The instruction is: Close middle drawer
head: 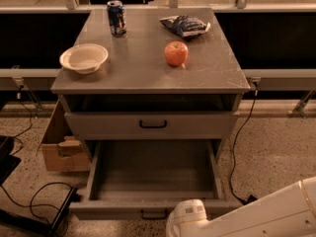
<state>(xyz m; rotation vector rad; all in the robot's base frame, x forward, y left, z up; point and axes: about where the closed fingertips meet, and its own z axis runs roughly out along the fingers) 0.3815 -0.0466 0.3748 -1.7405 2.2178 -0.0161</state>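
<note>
The middle drawer [148,207] is pulled far out of the grey cabinet, low in the view. Its plain grey tray [154,169] is empty, and its flat front carries a small black bar handle [153,214]. The white end of my arm [190,220] sits at the bottom edge, right at the drawer's front and just right of the handle. My gripper itself is below the frame, out of view. The drawer above [153,125], with a wider black handle, is nearly shut.
On the cabinet top [138,73] stand a white bowl [84,58], a soda can [117,18], an apple [176,53] and a snack bag [185,26]. A cardboard box [61,149] and black cables [34,196] lie on the floor at the left. A cable [237,157] hangs at the right.
</note>
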